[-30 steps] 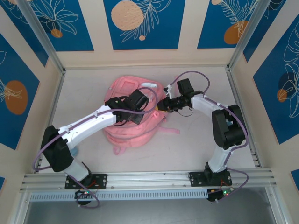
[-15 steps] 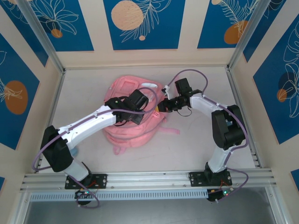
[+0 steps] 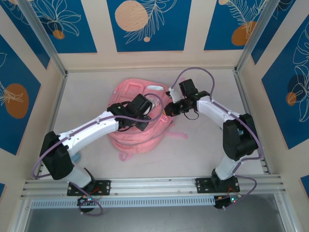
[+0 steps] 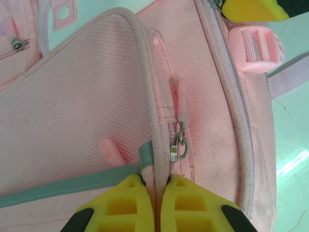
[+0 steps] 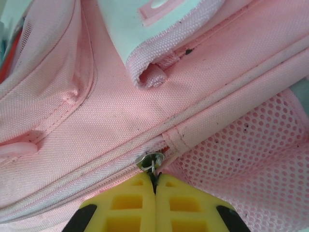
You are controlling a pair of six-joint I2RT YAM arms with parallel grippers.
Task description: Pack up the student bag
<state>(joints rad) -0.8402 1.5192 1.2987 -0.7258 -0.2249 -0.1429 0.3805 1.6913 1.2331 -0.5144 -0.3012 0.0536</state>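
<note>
The pink student bag (image 3: 137, 133) lies in the middle of the table, its pale strips and zip pockets facing up. My left gripper (image 3: 147, 112) is shut on the bag's piped seam (image 4: 159, 159) beside a mesh side pocket (image 4: 82, 96); a metal zip slider (image 4: 177, 145) hangs just above the yellow fingertips (image 4: 120, 205). My right gripper (image 3: 167, 109) sits at the bag's right edge, shut on the pull of another metal zip slider (image 5: 150, 160), on a zip that runs along the pink fabric. The pull itself is hidden between the pads (image 5: 130, 203).
A pink plastic buckle (image 4: 251, 48) and a pink strap (image 3: 177, 135) trail off the bag's right side onto the grey table (image 3: 203, 150). Cream walls with blue panels close in the back and sides. A metal rail (image 3: 154, 186) runs along the near edge.
My right gripper has moved left and slightly back along the bag's right edge, and closed on the zip pull. The left arm and the bag have barely shifted.
</note>
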